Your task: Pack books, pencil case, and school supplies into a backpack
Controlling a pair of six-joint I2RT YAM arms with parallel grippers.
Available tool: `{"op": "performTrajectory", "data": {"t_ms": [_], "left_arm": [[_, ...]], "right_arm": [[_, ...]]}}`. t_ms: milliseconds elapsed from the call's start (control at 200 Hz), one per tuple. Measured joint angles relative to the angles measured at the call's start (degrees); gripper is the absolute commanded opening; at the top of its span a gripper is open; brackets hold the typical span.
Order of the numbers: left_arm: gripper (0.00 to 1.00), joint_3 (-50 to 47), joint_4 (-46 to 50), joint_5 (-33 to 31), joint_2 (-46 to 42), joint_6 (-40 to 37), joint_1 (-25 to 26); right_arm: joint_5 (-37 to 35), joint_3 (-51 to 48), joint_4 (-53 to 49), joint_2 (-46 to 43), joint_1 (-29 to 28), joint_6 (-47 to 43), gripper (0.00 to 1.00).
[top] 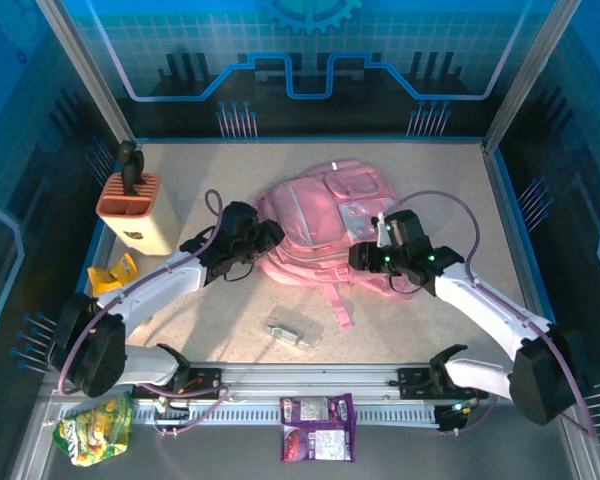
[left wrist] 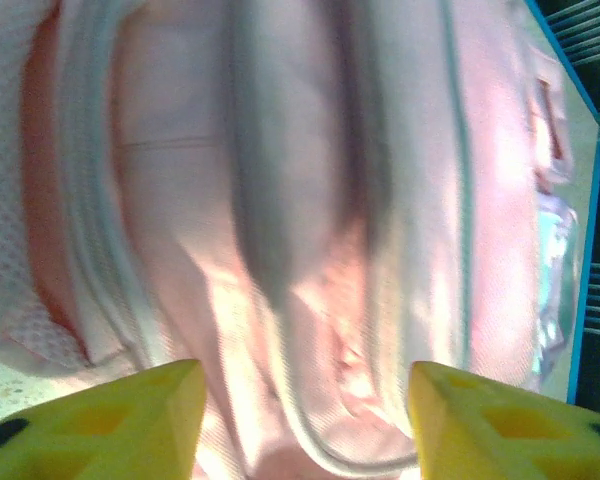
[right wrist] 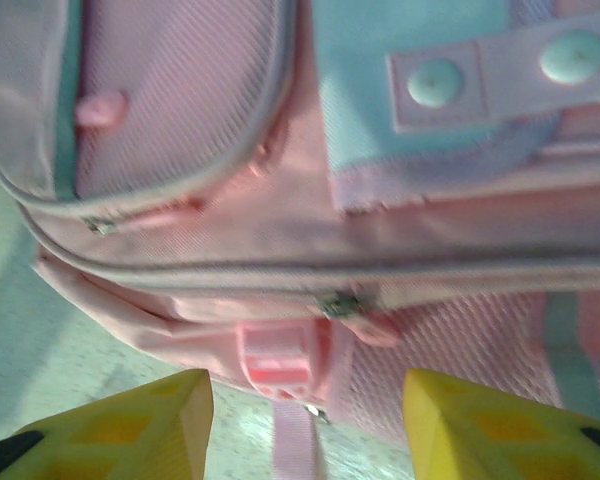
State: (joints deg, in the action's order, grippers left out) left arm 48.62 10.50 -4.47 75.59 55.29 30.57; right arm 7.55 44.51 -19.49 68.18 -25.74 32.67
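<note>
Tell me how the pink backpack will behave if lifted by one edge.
The backpack is soft creased fabric lying slumped flat, so it will probably sag and fold rather than lift stiffly. Its loose strap trailing on the table would likely dangle or drag. The woven cloth looks grippy.

Speckled table (top: 230, 320) carries backpack (top: 310, 220), block (top: 140, 215), clear item (top: 293, 333).
</note>
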Motion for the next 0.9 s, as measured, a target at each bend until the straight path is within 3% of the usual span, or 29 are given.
{"op": "performTrajectory", "data": {"t_ms": [390, 630, 715, 900], "left_arm": [[0.99, 4.83, 4.26, -9.03, 2.32, -4.44, 10.62], [0.99, 7.30, 4.74, -12.26, 5.53, -4.92, 13.70], [0.99, 8.11, 5.20, -13.38, 6.03, -4.92, 14.34], [0.99, 9.35, 7.21, -16.37, 6.32, -5.38, 15.63]], "right_arm": [[5.84, 10.78, 3.78, 15.08, 1.77, 5.53, 0.49], [5.75, 13.09, 4.50, 19.47, 1.79, 7.54, 0.51], [5.79, 14.34, 4.57, 21.53, 1.79, 7.74, 0.47], [5.77, 14.58, 6.75, 23.02, 1.79, 9.11, 0.22]]}}
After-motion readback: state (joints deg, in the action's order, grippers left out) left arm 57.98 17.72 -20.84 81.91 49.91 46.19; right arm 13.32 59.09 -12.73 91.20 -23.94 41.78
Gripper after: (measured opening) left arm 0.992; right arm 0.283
